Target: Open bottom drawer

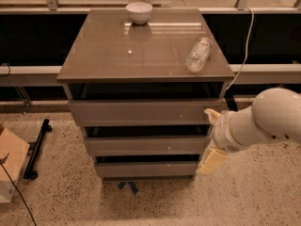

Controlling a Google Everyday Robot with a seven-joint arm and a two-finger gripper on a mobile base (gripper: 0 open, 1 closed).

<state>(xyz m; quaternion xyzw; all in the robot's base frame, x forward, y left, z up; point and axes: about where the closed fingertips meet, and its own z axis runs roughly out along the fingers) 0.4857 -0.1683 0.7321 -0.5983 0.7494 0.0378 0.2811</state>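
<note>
Gripper [211,137]: hanging at the right front edge of the cabinet [141,51], fingers spread wide, gripping nothing. Bottom drawer [146,169]: sitting lowest in the cabinet, just left of the lower finger.

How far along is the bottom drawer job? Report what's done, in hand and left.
Done: nothing yet; the bottom drawer looks shut, tucked under the middle drawer. In hand: the gripper, fingers apart, is at the cabinet's right front corner, its lower finger beside the bottom drawer's end. Left: catch the drawer front and pull it out.
</note>
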